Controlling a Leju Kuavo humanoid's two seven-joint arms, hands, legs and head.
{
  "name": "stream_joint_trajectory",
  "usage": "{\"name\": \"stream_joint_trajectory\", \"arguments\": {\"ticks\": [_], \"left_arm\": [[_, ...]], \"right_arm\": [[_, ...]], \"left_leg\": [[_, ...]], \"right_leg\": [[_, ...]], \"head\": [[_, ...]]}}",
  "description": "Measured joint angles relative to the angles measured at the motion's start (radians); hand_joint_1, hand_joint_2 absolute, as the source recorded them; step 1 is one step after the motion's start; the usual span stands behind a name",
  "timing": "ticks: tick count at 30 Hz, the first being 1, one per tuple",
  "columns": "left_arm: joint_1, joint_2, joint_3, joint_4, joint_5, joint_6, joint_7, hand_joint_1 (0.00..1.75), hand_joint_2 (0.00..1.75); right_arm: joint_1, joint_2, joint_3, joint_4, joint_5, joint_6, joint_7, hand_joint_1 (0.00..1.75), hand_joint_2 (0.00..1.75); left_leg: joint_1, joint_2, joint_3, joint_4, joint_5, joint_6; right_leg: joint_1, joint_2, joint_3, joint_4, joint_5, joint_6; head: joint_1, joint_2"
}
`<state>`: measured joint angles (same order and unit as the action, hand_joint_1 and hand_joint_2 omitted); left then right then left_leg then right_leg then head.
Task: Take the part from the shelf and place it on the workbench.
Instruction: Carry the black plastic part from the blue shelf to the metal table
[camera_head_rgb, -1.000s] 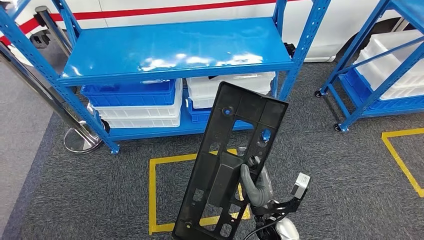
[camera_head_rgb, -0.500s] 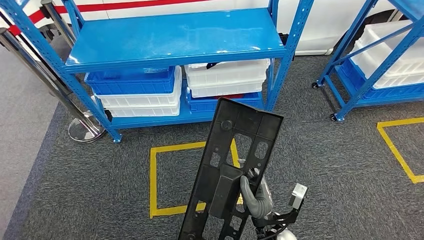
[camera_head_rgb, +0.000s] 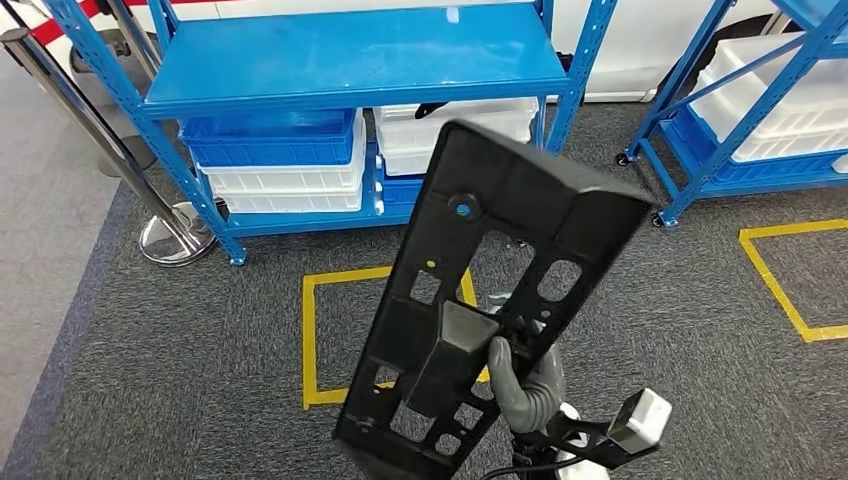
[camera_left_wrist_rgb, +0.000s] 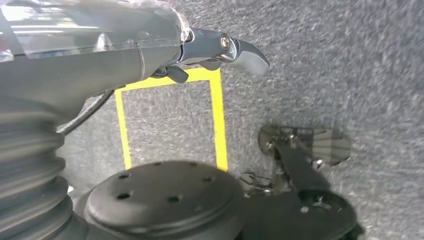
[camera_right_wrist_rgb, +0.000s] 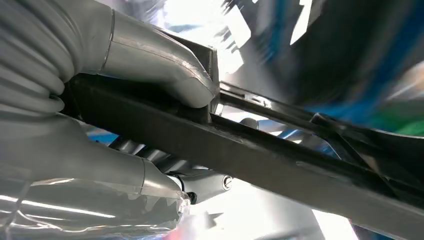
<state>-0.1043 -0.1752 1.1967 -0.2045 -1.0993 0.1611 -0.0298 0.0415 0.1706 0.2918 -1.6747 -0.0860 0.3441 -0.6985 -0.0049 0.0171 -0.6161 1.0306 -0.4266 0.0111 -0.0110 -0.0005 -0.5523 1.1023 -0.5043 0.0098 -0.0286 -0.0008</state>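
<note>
- The black part (camera_head_rgb: 487, 300), a long flat plate with many holes, is held up in the air, tilted, in front of the blue shelf (camera_head_rgb: 355, 55).
- It is gripped near the middle of its long side by the right hand (camera_head_rgb: 525, 385); the thumb and fingers (camera_right_wrist_rgb: 155, 65) are closed around its edge.
- The left hand (camera_left_wrist_rgb: 150, 45) is seen over the grey carpet (camera_left_wrist_rgb: 340, 65); its fingers are open.
- Blue and white bins (camera_head_rgb: 275, 165) are stacked under the shelf's top board.
- A yellow taped square (camera_head_rgb: 312, 340) is marked on the carpet before the shelf, below the part.

Matt black plastic part (camera_head_rgb: 490, 300), glossy blue painted metal shelf (camera_head_rgb: 355, 55), rough grey carpet (camera_head_rgb: 180, 370), polished chrome stanchion base (camera_head_rgb: 175, 238).
</note>
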Motion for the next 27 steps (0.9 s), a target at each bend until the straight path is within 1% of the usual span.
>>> {"name": "stream_joint_trajectory", "arguments": {"ticks": [1,2,3,4,5,6,7,8,9,10,11,12,13,14,15,16,17,18,19,20,21,22,23,24,25,26,27], "left_arm": [[-0.003,0.002,-0.001,0.000,0.000,-0.005,-0.004,0.00,1.75],[-0.004,0.004,-0.001,0.000,-0.001,-0.012,-0.009,0.00,1.75],[-0.005,0.006,-0.002,0.000,-0.002,-0.017,-0.012,0.00,1.75],[-0.005,0.007,-0.003,0.000,-0.004,-0.022,-0.015,0.00,1.75],[-0.003,0.008,-0.003,0.000,-0.006,-0.026,-0.018,0.00,1.75],[-0.002,0.009,-0.004,0.000,-0.009,-0.029,-0.021,0.00,1.75],[-0.002,0.010,-0.006,0.000,-0.012,-0.031,-0.024,0.00,1.75],[-0.002,0.010,-0.008,0.000,-0.015,-0.032,-0.026,0.00,1.75],[-0.003,0.010,-0.009,0.000,-0.018,-0.033,-0.027,0.00,1.75],[-0.003,0.010,-0.010,0.000,-0.020,-0.034,-0.026,0.00,1.75],[-0.004,0.010,-0.011,0.000,-0.022,-0.035,-0.026,0.00,1.75],[-0.004,0.011,-0.012,0.000,-0.024,-0.037,-0.025,0.00,1.75],[-0.004,0.012,-0.013,0.000,-0.026,-0.038,-0.024,0.00,1.75],[-0.005,0.014,-0.014,0.000,-0.027,-0.038,-0.024,0.00,1.75],[-0.006,0.015,-0.015,0.000,-0.028,-0.038,-0.024,0.00,1.75],[-0.007,0.015,-0.016,0.000,-0.028,-0.038,-0.022,0.00,1.75],[-0.007,0.015,-0.017,0.000,-0.027,-0.038,-0.020,0.00,1.75],[-0.006,0.016,-0.018,0.000,-0.026,-0.037,-0.017,0.00,1.75],[-0.006,0.016,-0.018,0.000,-0.025,-0.035,-0.014,0.00,1.75],[-0.006,0.017,-0.018,0.000,-0.024,-0.032,-0.013,0.00,1.75],[-0.007,0.017,-0.018,0.000,-0.025,-0.028,-0.015,0.00,1.75],[-0.008,0.017,-0.019,0.000,-0.027,-0.025,-0.019,0.00,1.75],[-0.008,0.017,-0.020,0.000,-0.029,-0.022,-0.023,0.00,1.75],[-0.008,0.017,-0.020,0.000,-0.031,-0.020,-0.026,0.00,1.75],[-0.008,0.017,-0.021,0.000,-0.031,-0.020,-0.028,0.00,1.75],[-0.008,0.017,-0.021,0.000,-0.032,-0.020,-0.029,0.00,1.75],[-0.008,0.017,-0.021,0.000,-0.033,-0.020,-0.028,0.00,1.75]], "right_arm": [[-0.019,0.003,0.009,-0.037,-0.013,0.021,-0.002,1.75,1.75],[-0.034,0.006,0.016,-0.070,-0.024,0.037,-0.003,1.75,1.75],[-0.045,0.011,0.021,-0.098,-0.033,0.048,-0.005,1.75,1.75],[-0.054,0.016,0.025,-0.123,-0.041,0.057,-0.005,1.75,1.75],[-0.060,0.022,0.029,-0.147,-0.048,0.065,-0.005,1.75,1.75],[-0.067,0.028,0.032,-0.172,-0.054,0.072,-0.005,1.75,1.75],[-0.075,0.035,0.035,-0.200,-0.062,0.080,-0.005,1.75,1.75],[-0.081,0.041,0.038,-0.226,-0.070,0.089,-0.005,1.75,1.75],[-0.086,0.046,0.040,-0.249,-0.078,0.098,-0.005,1.75,1.75],[-0.089,0.050,0.041,-0.267,-0.084,0.105,-0.005,1.75,1.75],[-0.090,0.054,0.041,-0.281,-0.088,0.111,-0.005,1.75,1.75],[-0.091,0.059,0.041,-0.294,-0.091,0.117,-0.005,1.75,1.75],[-0.092,0.063,0.042,-0.307,-0.092,0.121,-0.004,1.75,1.75],[-0.093,0.067,0.044,-0.320,-0.093,0.125,-0.004,1.75,1.75],[-0.094,0.071,0.047,-0.333,-0.093,0.128,-0.005,1.75,1.75],[-0.096,0.074,0.050,-0.344,-0.095,0.131,-0.005,1.75,1.75],[-0.097,0.077,0.054,-0.352,-0.098,0.134,-0.005,1.75,1.75],[-0.098,0.078,0.057,-0.356,-0.101,0.138,-0.005,1.75,1.75],[-0.099,0.079,0.059,-0.359,-0.104,0.140,-0.005,1.75,1.75],[-0.100,0.079,0.060,-0.362,-0.106,0.141,-0.005,1.75,1.75],[-0.101,0.079,0.061,-0.364,-0.107,0.138,-0.005,1.75,1.75],[-0.102,0.079,0.061,-0.365,-0.108,0.134,-0.005,1.75,1.75],[-0.103,0.079,0.062,-0.366,-0.108,0.129,-0.005,1.75,1.75],[-0.104,0.079,0.062,-0.367,-0.107,0.125,-0.005,1.75,1.75],[-0.104,0.078,0.063,-0.367,-0.107,0.123,-0.005,1.75,1.75],[-0.104,0.078,0.063,-0.367,-0.107,0.121,-0.005,1.75,1.75],[-0.104,0.078,0.063,-0.367,-0.107,0.121,-0.005,1.75,1.75]], "left_leg": [[0.000,-0.001,-0.006,0.002,0.007,-0.005],[0.001,-0.002,-0.009,0.001,0.016,-0.011],[0.001,-0.004,-0.013,-0.002,0.024,-0.017],[0.001,-0.008,-0.018,0.001,0.020,-0.023],[0.002,-0.011,-0.026,0.014,0.001,-0.029],[0.003,-0.014,-0.038,0.046,-0.034,-0.034],[0.007,-0.016,-0.052,0.094,-0.081,-0.039],[0.010,-0.016,-0.065,0.156,-0.126,-0.043],[0.013,-0.016,-0.073,0.213,-0.156,-0.048],[0.016,-0.016,-0.071,0.251,-0.164,-0.052],[0.020,-0.016,-0.055,0.258,-0.151,-0.056],[0.024,-0.016,-0.024,0.230,-0.123,-0.060],[0.029,-0.016,0.020,0.175,-0.096,-0.063],[0.030,-0.017,0.070,0.104,-0.086,-0.065],[0.030,-0.019,0.111,0.040,-0.087,-0.063],[0.027,-0.021,0.136,-0.004,-0.094,-0.059],[0.023,-0.023,0.144,-0.026,-0.101,-0.052],[0.021,-0.024,0.138,-0.030,-0.096,-0.042],[0.021,-0.021,0.129,-0.030,-0.086,-0.033],[0.022,-0.018,0.120,-0.032,-0.076,-0.023],[0.022,-0.016,0.109,-0.035,-0.063,-0.013],[0.022,-0.013,0.095,-0.036,-0.049,-0.005],[0.019,-0.012,0.080,-0.036,-0.036,0.000],[0.016,-0.011,0.063,-0.035,-0.023,0.003],[0.012,-0.009,0.044,-0.034,-0.009,0.004],[0.008,-0.008,0.026,-0.033,0.005,0.005],[0.004,-0.007,0.007,-0.033,0.017,0.004]], "right_leg": [[0.003,0.001,0.018,-0.034,-0.013,-0.005],[0.007,0.001,0.025,-0.051,-0.015,-0.011],[0.006,0.000,0.022,-0.061,-0.012,-0.018],[0.004,-0.002,0.018,-0.068,-0.003,-0.024],[0.001,-0.004,0.012,-0.075,0.006,-0.031],[-0.002,-0.006,0.004,-0.081,0.016,-0.038],[-0.002,-0.007,-0.005,-0.080,0.026,-0.042],[-0.002,-0.008,-0.016,-0.078,0.035,-0.045],[-0.001,-0.010,-0.028,-0.077,0.044,-0.045],[-0.002,-0.012,-0.040,-0.075,0.053,-0.044],[-0.003,-0.013,-0.053,-0.072,0.061,-0.042],[-0.006,-0.013,-0.066,-0.068,0.069,-0.039],[-0.008,-0.013,-0.078,-0.063,0.076,-0.034],[-0.009,-0.012,-0.090,-0.058,0.083,-0.027],[-0.010,-0.011,-0.099,-0.054,0.091,-0.020],[-0.011,-0.011,-0.103,-0.053,0.099,-0.013],[-0.011,-0.011,-0.106,-0.055,0.109,-0.006],[-0.011,-0.011,-0.106,-0.059,0.120,0.002],[-0.012,-0.010,-0.109,-0.059,0.123,0.008],[-0.013,-0.009,-0.115,-0.051,0.108,0.013],[-0.014,-0.008,-0.125,-0.025,0.074,0.016],[-0.015,-0.007,-0.138,0.018,0.022,0.016],[-0.014,-0.006,-0.151,0.077,-0.033,0.015],[-0.012,-0.005,-0.162,0.142,-0.074,0.014],[-0.011,-0.004,-0.165,0.196,-0.088,0.013],[-0.010,-0.004,-0.158,0.227,-0.076,0.010],[-0.009,-0.004,-0.136,0.228,-0.045,0.005]], "head": [[0.000,0.000],[0.000,0.000],[0.000,0.000],[0.000,0.000],[-0.001,0.000],[-0.002,0.000],[-0.003,0.000],[-0.004,0.000],[-0.004,0.000],[-0.004,0.000],[-0.004,0.000],[-0.004,0.000],[-0.004,0.000],[-0.004,0.000],[-0.004,0.000],[-0.003,0.000],[-0.003,0.000],[-0.002,0.000],[-0.003,0.000],[-0.002,0.000],[-0.002,0.000],[-0.001,0.000],[0.000,0.000],[0.000,0.000],[0.001,0.000],[0.000,0.000],[0.000,0.000]]}}
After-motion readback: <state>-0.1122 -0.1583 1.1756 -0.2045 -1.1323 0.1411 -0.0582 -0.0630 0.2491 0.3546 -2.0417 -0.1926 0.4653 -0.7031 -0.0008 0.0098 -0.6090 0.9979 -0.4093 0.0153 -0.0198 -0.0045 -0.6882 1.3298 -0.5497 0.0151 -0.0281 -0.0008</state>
